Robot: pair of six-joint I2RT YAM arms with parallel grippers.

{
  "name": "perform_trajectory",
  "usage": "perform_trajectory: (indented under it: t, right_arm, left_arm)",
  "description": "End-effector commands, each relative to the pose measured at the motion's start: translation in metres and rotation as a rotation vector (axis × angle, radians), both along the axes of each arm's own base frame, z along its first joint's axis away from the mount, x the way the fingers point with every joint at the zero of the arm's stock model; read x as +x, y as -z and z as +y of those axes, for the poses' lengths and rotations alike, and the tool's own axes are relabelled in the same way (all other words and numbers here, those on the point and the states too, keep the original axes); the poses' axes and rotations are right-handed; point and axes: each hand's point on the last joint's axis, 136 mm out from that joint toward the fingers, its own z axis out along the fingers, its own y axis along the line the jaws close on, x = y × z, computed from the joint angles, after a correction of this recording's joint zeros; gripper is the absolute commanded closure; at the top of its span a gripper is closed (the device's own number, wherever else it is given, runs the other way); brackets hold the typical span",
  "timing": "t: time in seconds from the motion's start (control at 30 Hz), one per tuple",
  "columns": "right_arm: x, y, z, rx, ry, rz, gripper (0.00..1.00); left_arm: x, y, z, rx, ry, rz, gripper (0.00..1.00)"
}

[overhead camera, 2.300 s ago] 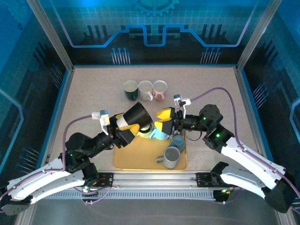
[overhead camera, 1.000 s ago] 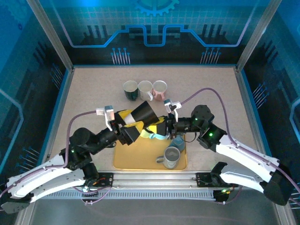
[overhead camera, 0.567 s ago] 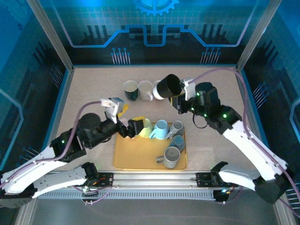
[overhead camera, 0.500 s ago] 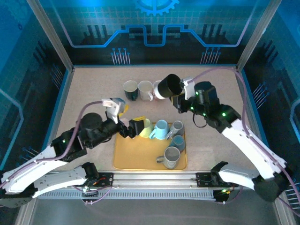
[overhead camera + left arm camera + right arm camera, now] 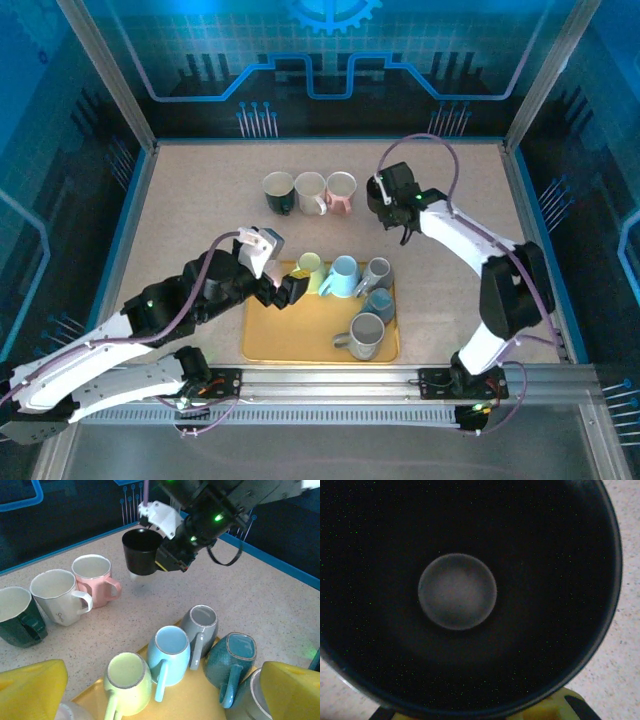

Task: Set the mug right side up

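Colours as I read them from my console. Black mug (image 5: 142,550): black, with a white band at its base and a grey disc on its inner floor. Other mugs: dark green mug (image 5: 17,617), white mug (image 5: 55,596), pink mug (image 5: 95,577), lime mug (image 5: 127,682), light blue mug (image 5: 170,652), grey mug (image 5: 200,622), teal mug (image 5: 232,657). Tray (image 5: 290,340): yellow. Table (image 5: 200,200): beige, finely speckled. Walls (image 5: 400,50): blue, circuit-line pattern.
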Motion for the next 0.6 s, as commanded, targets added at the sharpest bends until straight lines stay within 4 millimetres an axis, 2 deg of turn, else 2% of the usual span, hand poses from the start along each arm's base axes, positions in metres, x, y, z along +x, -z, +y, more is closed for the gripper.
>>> perform_trajectory:
  t: [0.0, 0.33, 0.57]
  right_arm:
    - [0.041, -0.031, 0.008, 0.042, 0.015, -0.140, 1.00]
    - [0.056, 0.013, 0.017, 0.096, 0.039, -0.031, 1.00]
    - [0.059, 0.031, 0.013, 0.097, 0.065, -0.005, 0.99]
  left_arm:
    - [-0.002, -0.004, -0.001, -0.001, 0.027, -0.026, 0.01]
    - [-0.004, 0.000, -0.004, -0.002, 0.044, -0.014, 0.01]
    - [-0.004, 0.003, -0.007, 0.009, 0.052, 0.000, 0.01]
